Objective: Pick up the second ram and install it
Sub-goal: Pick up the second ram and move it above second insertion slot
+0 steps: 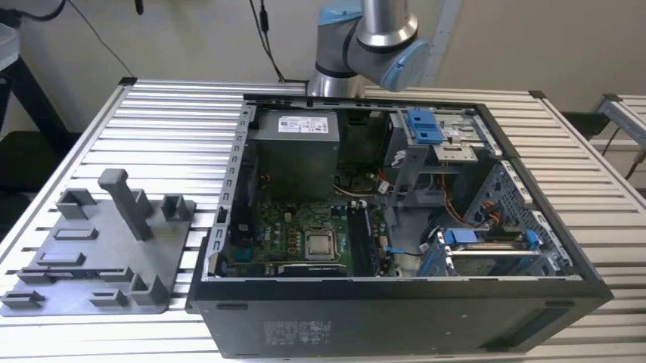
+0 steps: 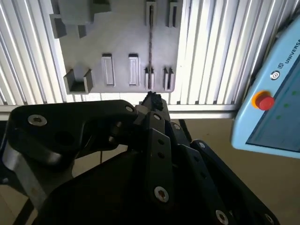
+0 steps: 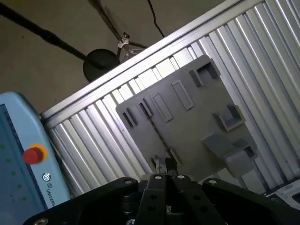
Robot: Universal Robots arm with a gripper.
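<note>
Black and link-armed, the end effector [image 3: 164,164] hangs well above the table [image 3: 262,51], its two slim fingertips [image 3: 157,165] drawn together and gripping nothing. The second ram [image 2: 151,47] is well apart from it, down on the grey fixture plate [image 2: 122,42]. It stands on its long edge, so in both wrist views it reads as a thin dark line with its ends at small slotted holders. Along the line of sight the fingertips sit over the ram's nearer end, roughly in line with its length. The plate is flat, matt grey plastic with raised rectangular pads, U-shaped cradles and blocky posts. The table beneath is ribbed bare aluminium, long parallel slats with a dull shine. The end effector's links are matt black bars joined by bright round screw heads. Off the table's edge in the wrist views is a pale blue teach pendant [image 2: 276,108] with a round red button [image 2: 265,101] on a yellow ring. In the exterior view the plate lies just beside an open black computer case [image 1: 404,310], on the exterior view's left of it. The green motherboard [image 1: 293,227] inside carries a square silver processor [image 1: 321,244], blue plastic clips [image 1: 429,125] sit on the drive bays, and the arm's silver and pale blue joint [image 1: 368,38] rises behind the case
</note>
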